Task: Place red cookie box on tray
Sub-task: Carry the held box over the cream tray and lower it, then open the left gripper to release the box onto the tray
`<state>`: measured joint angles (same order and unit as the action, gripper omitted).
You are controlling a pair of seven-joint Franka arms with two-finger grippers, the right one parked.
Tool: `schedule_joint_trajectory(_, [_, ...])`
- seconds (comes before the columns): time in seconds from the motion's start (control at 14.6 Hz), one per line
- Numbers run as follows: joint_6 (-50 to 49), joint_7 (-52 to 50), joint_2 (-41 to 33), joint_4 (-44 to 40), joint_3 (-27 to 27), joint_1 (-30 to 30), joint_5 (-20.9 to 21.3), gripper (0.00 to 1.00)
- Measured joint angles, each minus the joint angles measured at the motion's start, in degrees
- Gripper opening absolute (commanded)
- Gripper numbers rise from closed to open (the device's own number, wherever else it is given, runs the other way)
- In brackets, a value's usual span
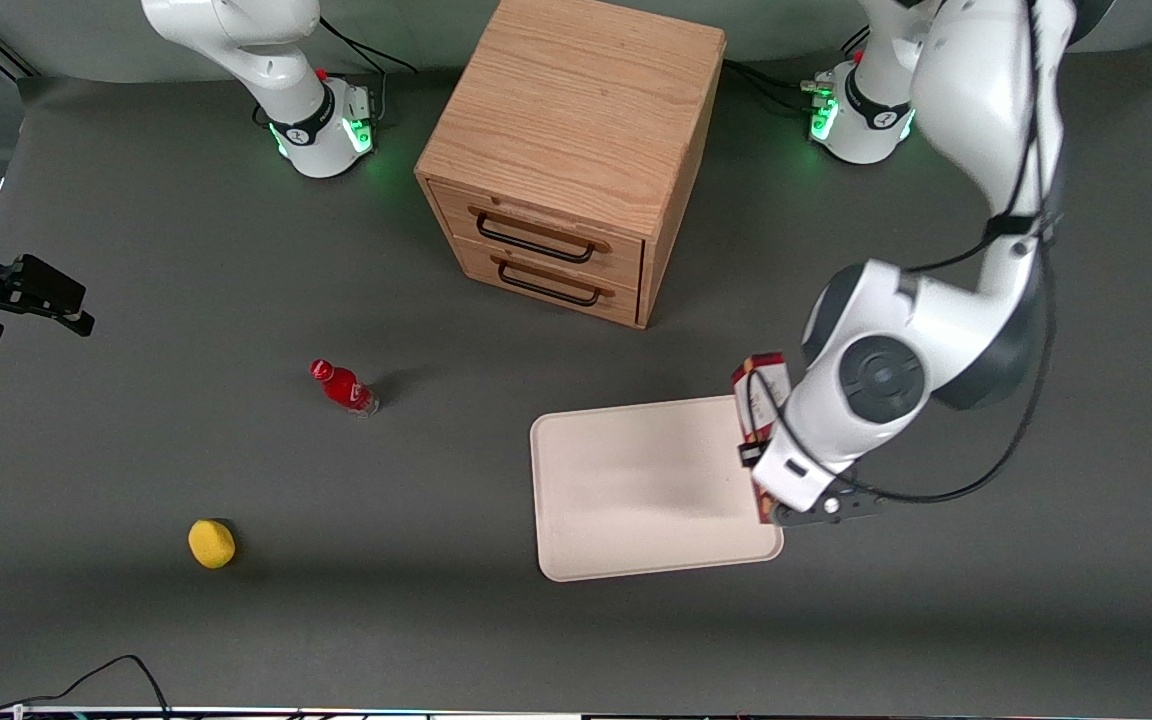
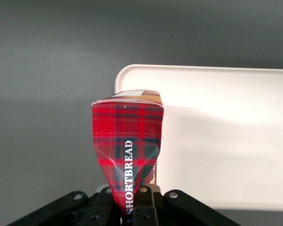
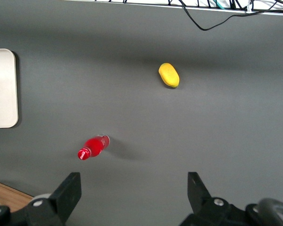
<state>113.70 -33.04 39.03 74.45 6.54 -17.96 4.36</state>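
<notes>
High front overview, close wrist views

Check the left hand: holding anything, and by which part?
Yes. The left hand is shut on the red cookie box, pinching one narrow end so the carton buckles there. The box hangs over the tray edge.

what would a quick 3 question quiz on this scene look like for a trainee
1. True or false: the gripper is shut on the red cookie box.
2. Where is the box relative to the tray? A) lying flat in its middle B) held up over the tray's edge toward the working arm's end C) on the cabinet
3. Fill in: the small red bottle lies on the table, nearer the front camera than the wooden ______.

Key: 1 true; 2 B; 3 cabinet
</notes>
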Motion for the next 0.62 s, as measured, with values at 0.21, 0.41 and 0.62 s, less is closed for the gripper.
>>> schedule_joint_trajectory(0.21, [4.5,-0.4,4.3,0.0,-0.1,-0.2,0.6,0.0])
schedule_joint_trajectory(0.41, [6.3,-0.5,6.7,0.0,-0.3,-0.2,0.8,0.0])
schedule_joint_trajectory(0.62, [6.3,-0.9,7.6,-0.1,-0.3,-0.2,0.8,0.0])
